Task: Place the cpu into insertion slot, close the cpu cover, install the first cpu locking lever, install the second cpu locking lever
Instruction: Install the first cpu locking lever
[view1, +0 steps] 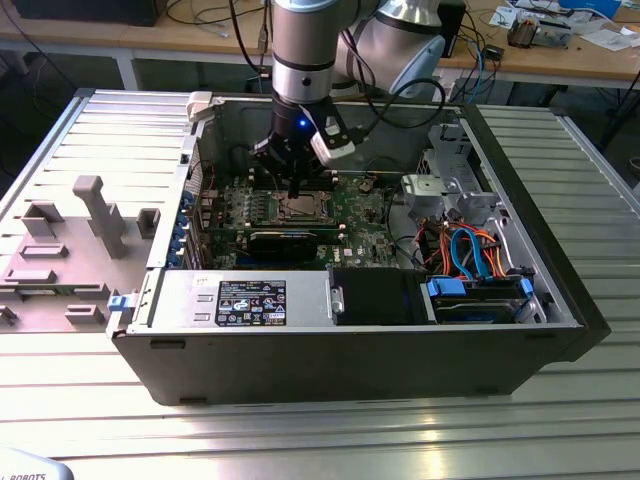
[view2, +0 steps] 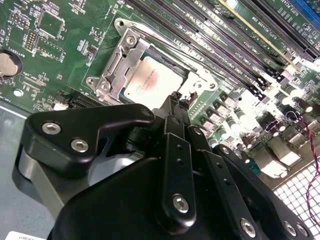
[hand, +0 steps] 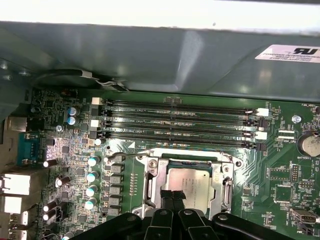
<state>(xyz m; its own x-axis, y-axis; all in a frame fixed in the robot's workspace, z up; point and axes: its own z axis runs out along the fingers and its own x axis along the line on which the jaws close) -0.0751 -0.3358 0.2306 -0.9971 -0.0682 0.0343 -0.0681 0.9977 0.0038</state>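
Silver arm (view1: 303, 40), black screwed pincer (view2: 176, 100)

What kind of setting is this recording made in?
Probably a robotics or electronics lab bench. An open computer case lies on a ribbed metal table, wooden benches strewn with cables stand behind, and the arm's gripper reaches in above the cpu in the green circuit board.

My bench (view1: 560, 440) was a ribbed metal top of long pale slats. On it sat the open computer case (view1: 330, 365), a dark box with its side off, taking up the middle. Just beside the case, toward the exterior view's left, lay a grey fixture plate (view1: 60, 255) with upright blocks on it. Behind stood a wooden table (view1: 560, 60) strewn with cables.
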